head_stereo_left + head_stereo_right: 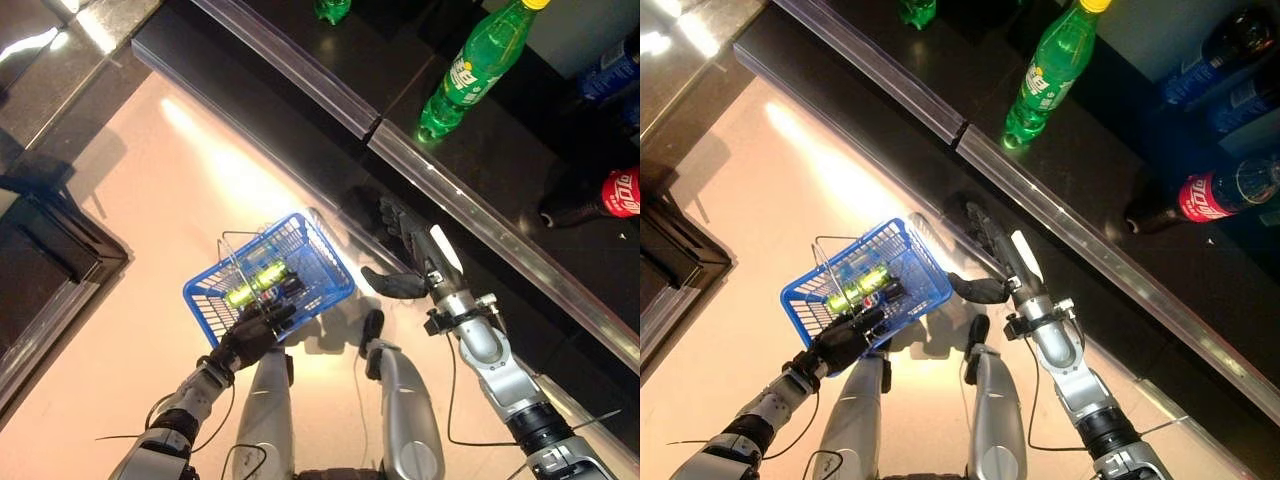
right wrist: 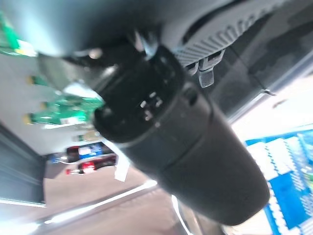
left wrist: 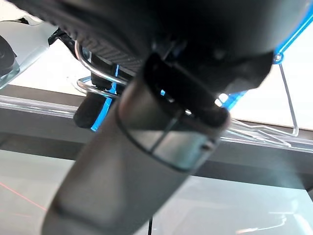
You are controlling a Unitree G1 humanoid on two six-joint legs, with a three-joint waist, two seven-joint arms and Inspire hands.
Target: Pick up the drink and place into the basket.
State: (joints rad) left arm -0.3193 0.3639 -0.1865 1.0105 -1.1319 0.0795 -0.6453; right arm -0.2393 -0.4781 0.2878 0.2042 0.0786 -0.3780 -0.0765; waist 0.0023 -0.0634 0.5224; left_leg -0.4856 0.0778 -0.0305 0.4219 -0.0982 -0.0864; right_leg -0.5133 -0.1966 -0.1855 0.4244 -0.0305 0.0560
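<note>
The left hand [image 1: 250, 338] curls around the wire handle of the blue basket [image 1: 305, 250], keeping it hanging level; a green drink [image 1: 255, 283] already lies inside; the right hand [image 1: 405, 255], fingers straight and empty, hovers beside the shelf edge [image 1: 470, 215], probably for another bottle.

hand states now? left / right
Left hand: shut on the wire handle of the blue plastic basket.
Right hand: open, fingers straight, holding nothing, beside the dark shelf edge.
</note>
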